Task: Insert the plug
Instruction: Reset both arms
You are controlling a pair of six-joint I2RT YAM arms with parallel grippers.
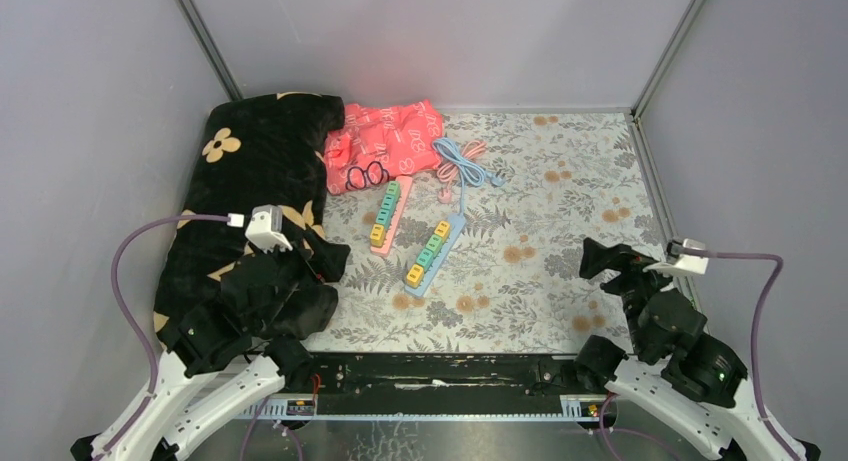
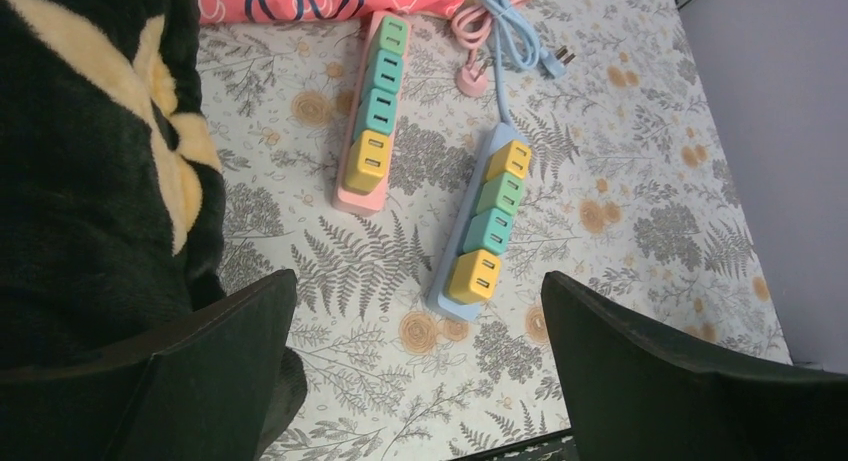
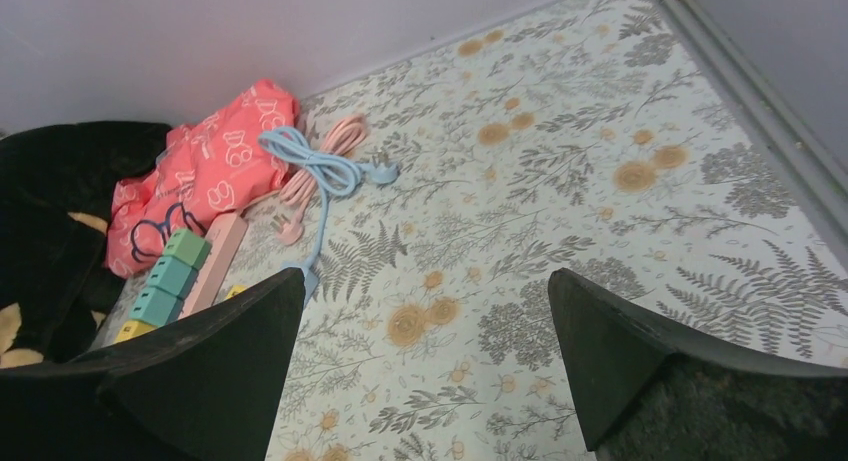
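Observation:
Two power strips lie mid-table, each carrying several coloured cube adapters: a pink strip (image 1: 385,214) (image 2: 370,111) and a blue strip (image 1: 433,251) (image 2: 485,226). Their cords are coiled behind them. The blue cord (image 1: 460,159) (image 3: 315,166) ends in a loose blue plug (image 2: 555,61) (image 3: 380,171). The pink plug (image 2: 472,78) (image 3: 290,228) lies loose next to it. My left gripper (image 1: 325,264) (image 2: 418,281) is open and empty, high over the black blanket's right edge. My right gripper (image 1: 598,259) (image 3: 425,276) is open and empty over bare cloth to the right.
A black blanket with yellow flowers (image 1: 250,181) covers the left side, under my left arm. A red-pink printed bag (image 1: 385,141) lies at the back beside the cords. Grey walls enclose the floral tablecloth (image 1: 560,201) on three sides.

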